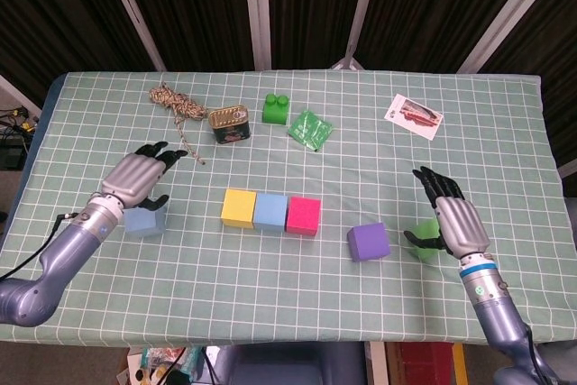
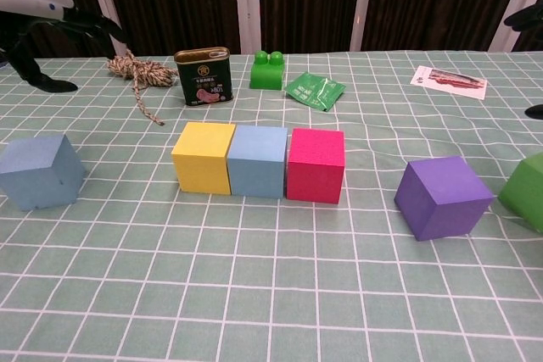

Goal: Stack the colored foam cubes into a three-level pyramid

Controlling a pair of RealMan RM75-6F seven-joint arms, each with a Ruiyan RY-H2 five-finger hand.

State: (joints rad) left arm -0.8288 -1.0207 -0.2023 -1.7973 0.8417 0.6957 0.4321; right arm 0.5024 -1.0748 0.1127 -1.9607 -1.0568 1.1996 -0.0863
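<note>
Base row set mid-worktop: yellow cube (image 1: pixel 239 207), blue cube (image 1: pixel 270 212), pink cube (image 1: pixel 304 215) touching. Left hand (image 1: pixel 138 177) fingers spread, empty, above loose light-blue cube (image 1: pixel 144 220). Right hand (image 1: pixel 455 223) fingers spread, empty, over green cube (image 1: pixel 424 233); purple cube (image 1: pixel 368 242) beside it.

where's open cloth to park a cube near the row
Free: the wide strip in front of the yellow cube, blue cube and pink cube, and the gap between the pink and purple cube. Crowded: behind the row, around the tin can and rope.
</note>
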